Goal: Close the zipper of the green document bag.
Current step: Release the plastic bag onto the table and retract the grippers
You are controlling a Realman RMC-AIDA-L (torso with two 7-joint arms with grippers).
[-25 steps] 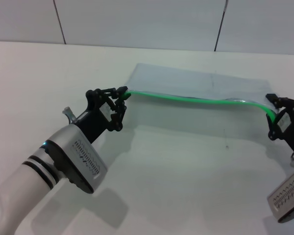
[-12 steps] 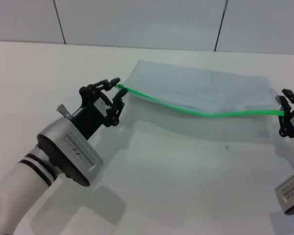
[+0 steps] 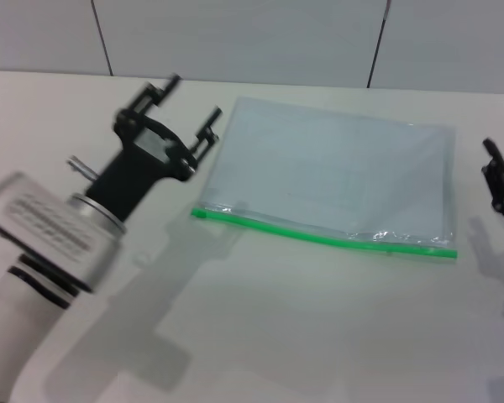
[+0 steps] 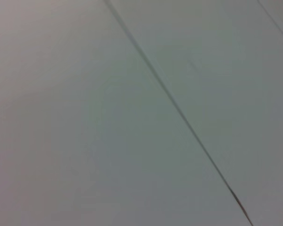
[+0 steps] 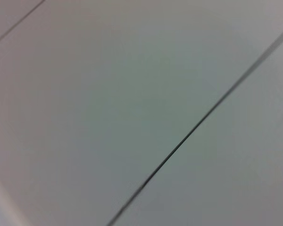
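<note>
The green document bag [image 3: 332, 172] lies flat on the white table, a translucent pale pouch. Its zipper [image 3: 319, 236] is a bright green strip along the edge nearest me, running from the left corner to the right corner. My left gripper [image 3: 193, 96] hangs open above the table just left of the bag's far left corner, holding nothing. At the picture's right edge my right gripper [image 3: 497, 175] is open too, a short way off the bag's right side and not touching it. Both wrist views show only pale panels with dark seams.
The white table [image 3: 302, 336] stretches bare in front of the bag. A pale panelled wall [image 3: 235, 38] with dark seams rises behind the table. My left arm [image 3: 42, 235] fills the lower left.
Both grippers have let go of the zipper ends and opened. The bag has dropped flat onto the table. My left gripper rose; the right one rose too.
</note>
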